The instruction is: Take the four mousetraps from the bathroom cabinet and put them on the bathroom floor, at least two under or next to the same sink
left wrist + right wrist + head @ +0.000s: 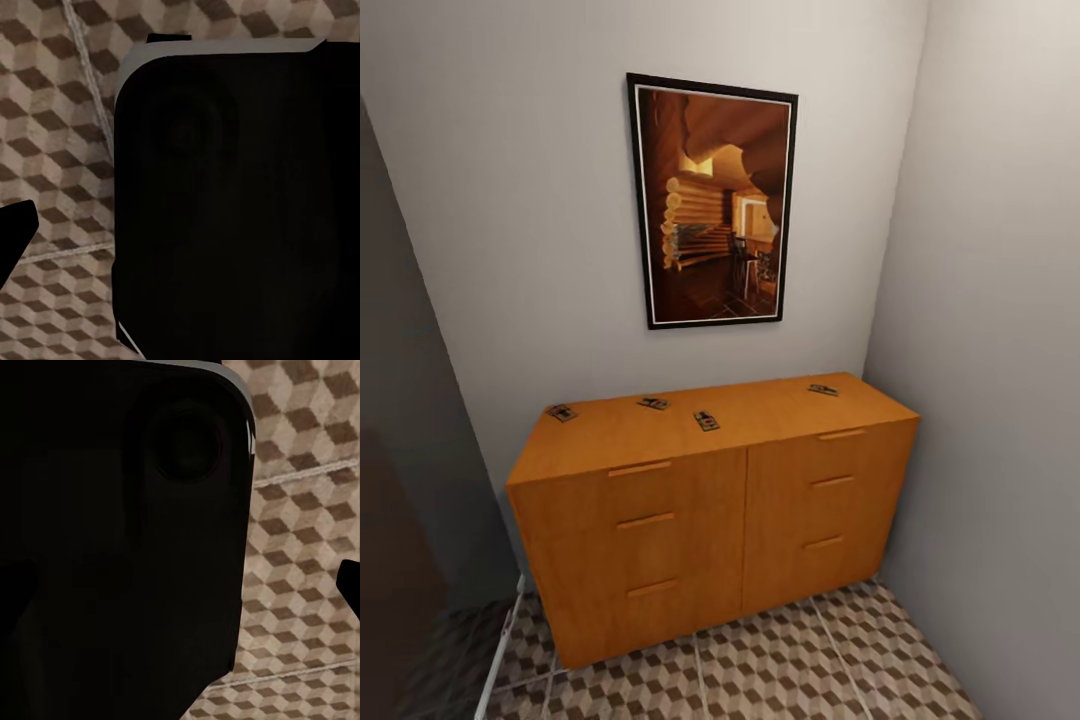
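So the robot is sitting in front of the cabinet (700, 500), which is taking up the lower middle of the head view, tucked into the corner under a framed picture (712, 200) of a log cabin interior. All four mousetraps are lying on the cabinet's flat top, spread in a loose row: one at the far left end (562, 412), one left of centre near the back edge (653, 403), one about mid-top (706, 421), and one toward the right end (823, 390). They're well apart from each other, none touching.

My read is we're still at the approach stage, nothing picked up yet. The bathroom floor (790, 660) with its cube tiles is showing along the bottom of the frame, with no traps on it. Next move is probably lifting an arm up to the top and coming down on one trap. They're tiny and flat, so it's going to need a careful, low pinch.

Both wrist views are looking down at that tile past a big dark body of the robot, with just a dark sliver at the edge of each. Honestly can't tell whether either set of jaws is spread or closed.
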Robot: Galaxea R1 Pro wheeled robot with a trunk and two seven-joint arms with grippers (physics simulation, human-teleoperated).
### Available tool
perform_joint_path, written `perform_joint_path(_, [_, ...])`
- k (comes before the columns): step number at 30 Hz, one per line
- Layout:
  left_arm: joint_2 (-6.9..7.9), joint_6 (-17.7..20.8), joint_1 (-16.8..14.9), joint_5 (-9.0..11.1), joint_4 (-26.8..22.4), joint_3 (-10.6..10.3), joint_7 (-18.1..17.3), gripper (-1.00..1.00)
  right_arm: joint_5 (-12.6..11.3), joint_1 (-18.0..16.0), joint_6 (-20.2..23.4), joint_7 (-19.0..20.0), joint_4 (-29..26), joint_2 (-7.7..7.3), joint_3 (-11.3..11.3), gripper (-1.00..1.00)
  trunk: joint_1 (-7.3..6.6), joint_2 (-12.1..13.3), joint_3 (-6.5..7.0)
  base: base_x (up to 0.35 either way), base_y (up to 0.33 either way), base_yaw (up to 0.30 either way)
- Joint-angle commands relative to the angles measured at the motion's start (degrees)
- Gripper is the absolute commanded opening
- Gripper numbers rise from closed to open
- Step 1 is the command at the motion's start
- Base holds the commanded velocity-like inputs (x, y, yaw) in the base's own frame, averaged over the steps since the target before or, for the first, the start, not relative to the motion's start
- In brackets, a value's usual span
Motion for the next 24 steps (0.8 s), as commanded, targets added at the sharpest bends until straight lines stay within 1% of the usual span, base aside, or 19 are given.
perform_joint_path(1, [0.00, -0.12, -0.01, 0.23, -0.01, 0.00, 0.05, 1.00, 0.09, -0.02, -0.02, -0.07, 0.00, -0.01, 0.06, 1.00, 0.01, -0.03, -0.05, 0.064, 0.000, 0.054])
perform_joint_path(6, [-0.02, -0.11, -0.01, 0.23, -0.01, 0.00, 0.05, 1.00, 0.09, -0.02, -0.02, -0.07, 0.00, 0.04, 0.06, 1.00, 0.01, -0.03, -0.05, 0.154, -0.034, 0.029])
perform_joint_path(18, [-0.08, -0.13, -0.01, 0.23, -0.01, 0.00, 0.05, 1.00, 0.09, -0.02, -0.02, -0.07, 0.00, 0.05, 0.06, 1.00, 0.01, -0.03, -0.05, 0.248, -0.101, 0.005])
perform_joint_path(24, [-0.07, -0.16, -0.01, 0.23, -0.01, 0.00, 0.05, 1.00, 0.09, -0.02, -0.02, -0.07, 0.00, 0.02, 0.06, 1.00, 0.01, -0.03, -0.05, 0.102, -0.051, 0.001])
